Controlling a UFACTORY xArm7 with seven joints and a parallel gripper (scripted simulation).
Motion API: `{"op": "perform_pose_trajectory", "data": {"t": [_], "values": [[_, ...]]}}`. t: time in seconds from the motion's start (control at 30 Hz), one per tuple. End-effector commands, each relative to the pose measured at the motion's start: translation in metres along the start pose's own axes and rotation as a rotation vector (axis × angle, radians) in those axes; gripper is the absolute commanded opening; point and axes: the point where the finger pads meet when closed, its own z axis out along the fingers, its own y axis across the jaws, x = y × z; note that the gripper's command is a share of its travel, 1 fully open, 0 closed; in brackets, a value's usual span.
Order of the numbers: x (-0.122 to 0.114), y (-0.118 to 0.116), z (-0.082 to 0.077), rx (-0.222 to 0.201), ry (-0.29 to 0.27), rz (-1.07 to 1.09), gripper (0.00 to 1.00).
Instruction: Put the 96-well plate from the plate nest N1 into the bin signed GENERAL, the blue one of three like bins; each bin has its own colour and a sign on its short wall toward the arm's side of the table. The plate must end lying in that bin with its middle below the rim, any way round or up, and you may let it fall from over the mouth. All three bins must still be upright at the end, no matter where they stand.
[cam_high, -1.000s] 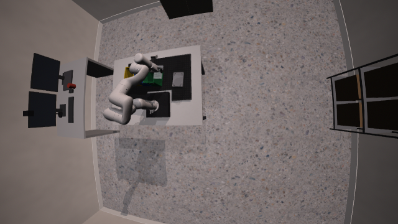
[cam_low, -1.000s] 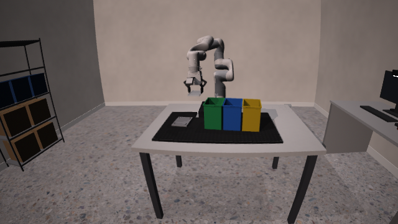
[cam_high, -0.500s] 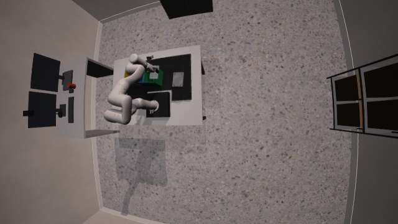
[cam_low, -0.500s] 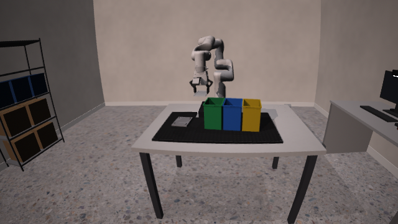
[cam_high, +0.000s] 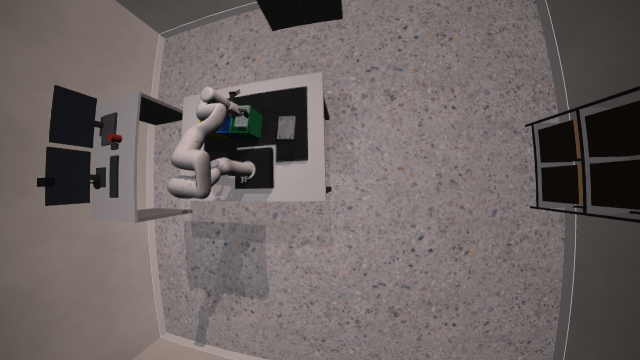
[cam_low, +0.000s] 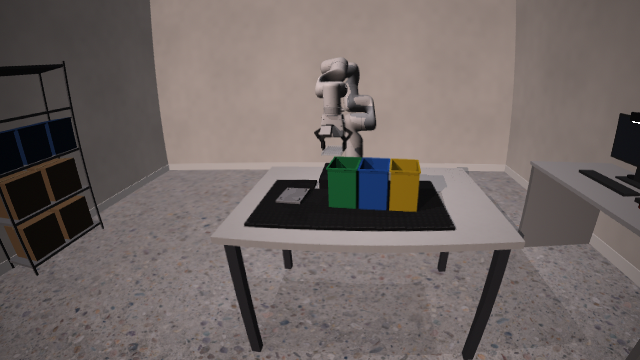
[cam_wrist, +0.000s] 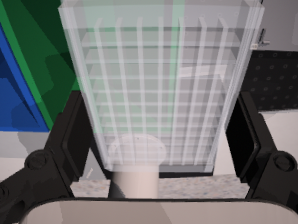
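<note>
My gripper (cam_high: 239, 115) (cam_low: 333, 145) (cam_wrist: 159, 108) is shut on the clear 96-well plate (cam_high: 241, 122) (cam_low: 332, 150) (cam_wrist: 160, 95), its fingers at the plate's two long sides. The plate hangs above the bin rims and overlaps the green bin in the top view. The blue bin (cam_high: 224, 126) (cam_low: 374, 191) (cam_wrist: 14, 87) stands upright in the middle of the row, partly hidden by the arm in the top view. Its sign is not visible. The grey plate nest N1 (cam_high: 286, 128) (cam_low: 293, 195) holds no plate.
The green bin (cam_high: 255, 123) (cam_low: 343, 188) (cam_wrist: 55, 65) stands upright against the blue one, on the nest's side. The yellow bin (cam_low: 404, 192) stands upright on the other side. Bins and nest are on the black mat (cam_high: 295, 150) (cam_low: 350, 221). The arm's base stands beside them.
</note>
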Motion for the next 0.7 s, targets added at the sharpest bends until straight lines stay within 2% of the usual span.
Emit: {"op": "perform_pose_trajectory", "data": {"t": [0.0,0.67], "values": [[0.002,-0.019,-0.001,-0.001,0.004,0.0,0.0],[0.002,-0.079,0.0,0.0,0.004,0.0,0.0]]}}
